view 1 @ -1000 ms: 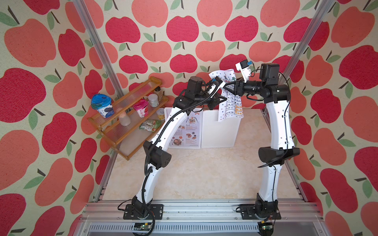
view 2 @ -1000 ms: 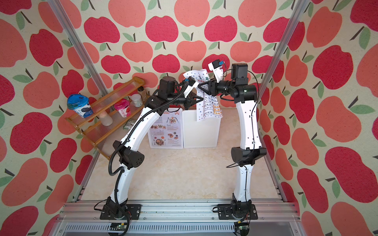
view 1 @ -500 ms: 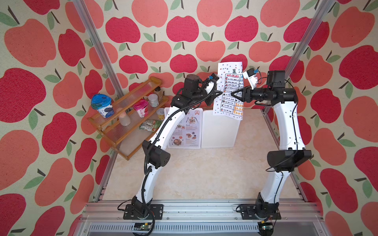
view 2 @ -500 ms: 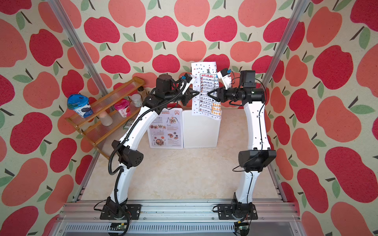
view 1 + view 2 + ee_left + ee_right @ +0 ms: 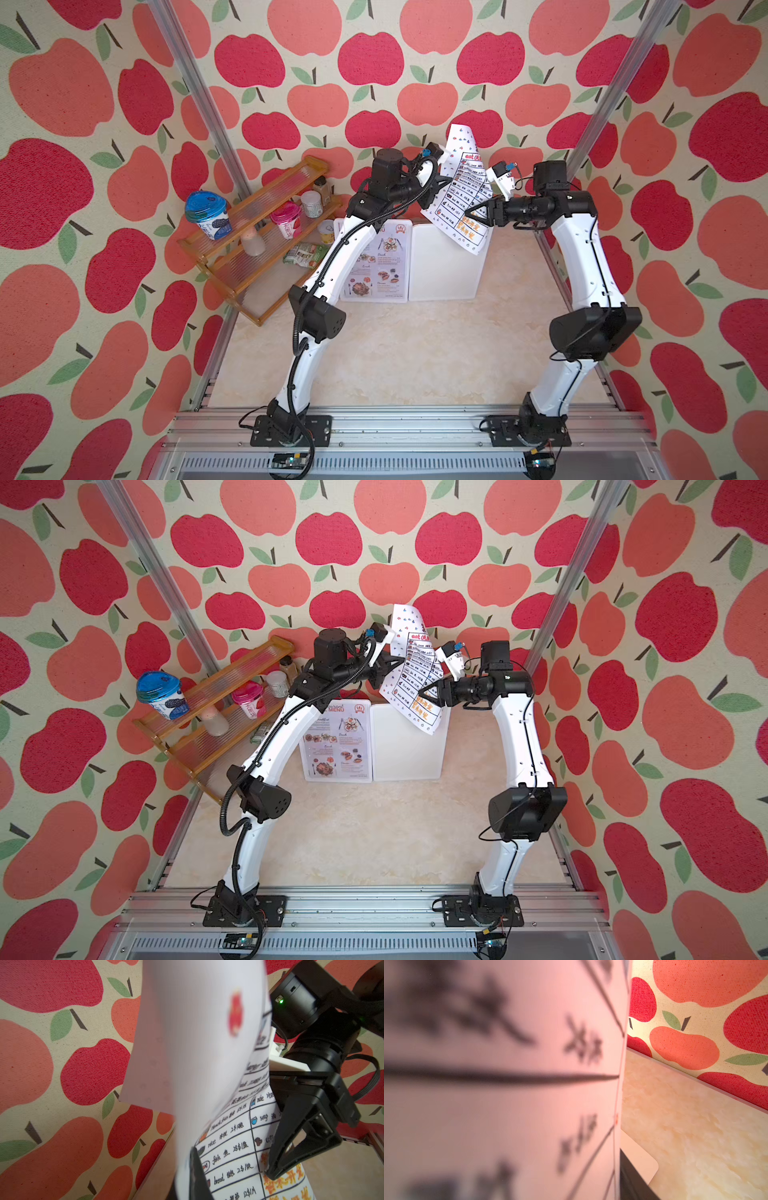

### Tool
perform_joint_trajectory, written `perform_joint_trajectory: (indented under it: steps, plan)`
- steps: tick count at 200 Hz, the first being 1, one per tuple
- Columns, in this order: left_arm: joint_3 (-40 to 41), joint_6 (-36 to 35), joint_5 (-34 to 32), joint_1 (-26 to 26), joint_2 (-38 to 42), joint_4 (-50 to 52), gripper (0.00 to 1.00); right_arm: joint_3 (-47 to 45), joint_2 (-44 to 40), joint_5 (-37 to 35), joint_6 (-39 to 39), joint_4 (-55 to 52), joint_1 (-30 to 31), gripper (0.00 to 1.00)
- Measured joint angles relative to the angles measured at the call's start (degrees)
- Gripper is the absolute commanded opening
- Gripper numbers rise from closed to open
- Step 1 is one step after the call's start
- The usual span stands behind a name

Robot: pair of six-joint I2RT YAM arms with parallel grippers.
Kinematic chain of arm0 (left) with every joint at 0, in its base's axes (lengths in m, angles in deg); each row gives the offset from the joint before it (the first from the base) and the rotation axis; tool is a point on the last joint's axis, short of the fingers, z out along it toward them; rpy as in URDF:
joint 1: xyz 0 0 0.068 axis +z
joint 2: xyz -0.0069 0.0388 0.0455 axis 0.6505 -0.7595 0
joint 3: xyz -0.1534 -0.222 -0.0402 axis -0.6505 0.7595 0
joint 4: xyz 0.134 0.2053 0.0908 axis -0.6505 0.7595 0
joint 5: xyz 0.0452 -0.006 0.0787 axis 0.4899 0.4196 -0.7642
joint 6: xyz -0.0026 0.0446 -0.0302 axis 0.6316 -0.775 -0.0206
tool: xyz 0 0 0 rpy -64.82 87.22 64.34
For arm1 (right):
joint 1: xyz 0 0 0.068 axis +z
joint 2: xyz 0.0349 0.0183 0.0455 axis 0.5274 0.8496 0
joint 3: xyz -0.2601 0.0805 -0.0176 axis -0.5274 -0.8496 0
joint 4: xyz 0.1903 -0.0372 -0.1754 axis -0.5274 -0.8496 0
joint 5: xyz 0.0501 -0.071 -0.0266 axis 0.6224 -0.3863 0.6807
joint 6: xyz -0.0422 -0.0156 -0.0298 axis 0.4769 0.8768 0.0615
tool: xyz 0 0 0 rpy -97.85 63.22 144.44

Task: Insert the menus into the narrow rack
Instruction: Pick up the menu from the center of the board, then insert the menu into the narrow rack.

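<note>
Has flattened table menu (image 5: 461,199) above white rack (image 5: 444,270), clamping it in left hand (image 5: 434,194); cannot tell right hand (image 5: 471,214) state; ready to lower.

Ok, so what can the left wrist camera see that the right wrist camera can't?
Only the left wrist view: the right gripper at the lined menu's edge, plus rows you can read, like rice, fish and bread. Only the right wrist view: a white rounded corner low down; the menu's writing there is just a blur. Both: that same menu very close, the apple wall, and some pale tabletop.
</note>
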Motion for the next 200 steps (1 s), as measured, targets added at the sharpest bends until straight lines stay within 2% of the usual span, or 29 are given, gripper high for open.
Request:
perform_joint_trajectory:
  steps: [43,82,126,170,200]
  plan:
    - [-1.0,1.4,0.0,0.0,0.0,-1.7,0.0,-3.9,-3.2,-1.2,0.7,1.6,-0.1,0.64]
    - [-1.0,1.6,0.0,0.2,0.0,-1.7,0.0,-4.1,-3.3,-1.1,-0.7,5.0,-2.5,0.65]
    - [-1.0,1.6,0.0,0.7,0.0,-1.7,0.0,-4.8,-3.4,-0.1,-2.5,8.9,-5.0,0.64]
    - [-1.0,1.6,0.0,1.5,0.2,-1.3,0.0,-5.9,-3.6,2.5,-3.1,11.3,-5.0,0.56]
    - [-1.0,1.4,0.0,1.8,1.2,-0.3,0.0,-5.9,-3.6,3.4,-3.0,11.6,-5.0,0.54]
